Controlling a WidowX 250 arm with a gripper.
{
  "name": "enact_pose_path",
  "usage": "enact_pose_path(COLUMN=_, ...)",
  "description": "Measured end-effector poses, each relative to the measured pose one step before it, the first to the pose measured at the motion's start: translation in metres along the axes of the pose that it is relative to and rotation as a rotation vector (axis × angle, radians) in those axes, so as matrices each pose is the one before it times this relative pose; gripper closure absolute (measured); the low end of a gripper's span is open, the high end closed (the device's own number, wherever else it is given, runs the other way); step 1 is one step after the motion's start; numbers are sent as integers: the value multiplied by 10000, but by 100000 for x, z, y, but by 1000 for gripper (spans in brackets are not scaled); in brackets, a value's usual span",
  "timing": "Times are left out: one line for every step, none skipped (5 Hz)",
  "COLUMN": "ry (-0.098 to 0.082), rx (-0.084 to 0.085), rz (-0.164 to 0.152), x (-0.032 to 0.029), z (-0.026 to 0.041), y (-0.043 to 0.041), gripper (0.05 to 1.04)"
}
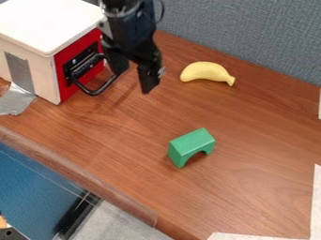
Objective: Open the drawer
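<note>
- Nearest us in the camera view, a white strip (pixel 251 236) lies along the bottom of the wooden table (pixel 251 197).
- Further in, we see a green arched block (pixel 192 143), well apart from the drawer (pixel 63 89).
- The drawer sits in the pale box (pixel 41 72) at the upper left, its red front looking closed and its black looped handle (pixel 94 93) standing out.
- We see the gripper (pixel 133 80) beside that handle, its fingers apart and nothing clamped between them. One finger overlaps the handle's far side, but we cannot tell whether they touch.
- If we pull with that finger outside the loop, we judge it would slide off and leave the drawer shut.
- Coming in too low or too close could shove the box, or knock its white lid (pixel 50 21).
- Grey tape (pixel 16 102) runs from box to table; should the drawer stick and the tape peel, we might drag everything.
- A wide swing could bump the banana (pixel 207 71).
</note>
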State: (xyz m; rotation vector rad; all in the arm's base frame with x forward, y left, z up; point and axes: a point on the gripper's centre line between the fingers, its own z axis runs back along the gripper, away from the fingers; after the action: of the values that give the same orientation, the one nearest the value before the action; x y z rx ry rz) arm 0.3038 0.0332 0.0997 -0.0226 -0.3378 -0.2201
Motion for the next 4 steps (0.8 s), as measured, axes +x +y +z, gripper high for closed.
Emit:
enact_pose_path(ry=-26, rx=307, rz=-575, x=793, z=-1411, y=1301, gripper=84)
enact_pose_path(ry=16, rx=281, rz=-381, x=513, z=-1495, y=1082, gripper=84)
enact_pose_path(ry=-29, rx=303, rz=-85, x=26, z=-1463, y=528, gripper=84)
enact_pose_path(ry=-16, rx=185, rz=36, x=33, z=-934, y=341, gripper=84)
